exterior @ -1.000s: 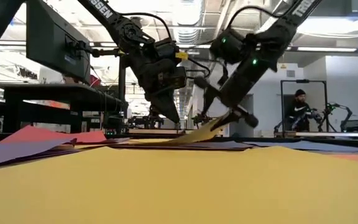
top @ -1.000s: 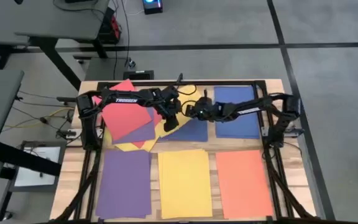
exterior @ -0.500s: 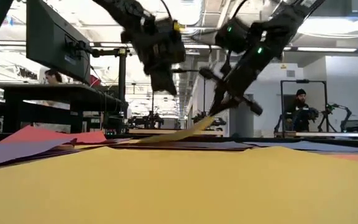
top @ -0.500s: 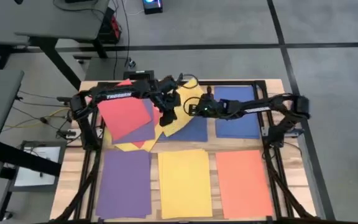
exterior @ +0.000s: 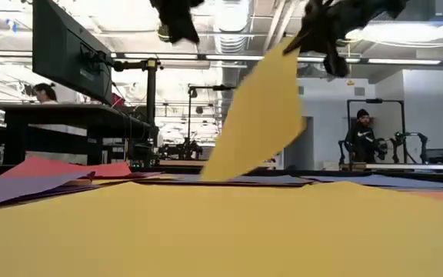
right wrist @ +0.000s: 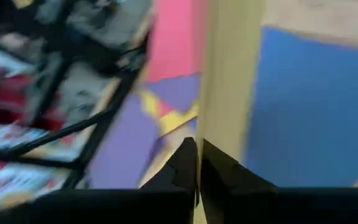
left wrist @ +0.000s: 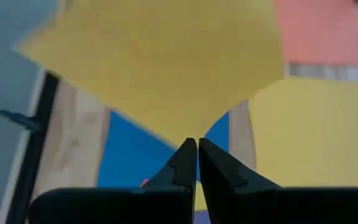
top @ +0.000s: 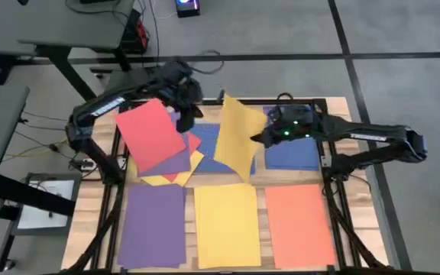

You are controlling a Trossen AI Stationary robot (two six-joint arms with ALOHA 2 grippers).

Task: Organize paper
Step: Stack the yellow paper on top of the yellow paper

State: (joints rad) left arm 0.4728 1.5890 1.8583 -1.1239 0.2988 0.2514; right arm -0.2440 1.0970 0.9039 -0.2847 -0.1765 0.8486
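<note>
yellow sheet hanging from right gripper, mid-table

right arm reaches in from the table's right edge, raised high & bent at the elbow, forearm pointing toward centre. right gripper (top: 257,138) has its fingers pinched together on the edge of a thin yellow rectangular paper sheet (top: 236,137), which hangs lifted above the table. in the low view the gripper (exterior: 311,35) sits high w/ the sheet (exterior: 258,123) slanting down from it, lower corner close to the papers lying flat; can't tell if it touches. long axis runs roughly from table's far edge toward near edge, sheet tilted, not flat.

left arm is bent, raised over the far-left part of the table. left gripper (top: 187,108) is above the loose pile, fingers closed together w/ nothing between them in the left wrist view (left wrist: 197,163).

under the lifted sheet: blue sheets (top: 292,149) flat at far right. loose overlapping pile at far left w/ red sheet (top: 151,135) on top. near row, left to right: purple stack (top: 152,225), yellow stack (top: 227,224), orange stack (top: 299,223), all long axis far-to-near on the wooden table (top: 266,179).
</note>
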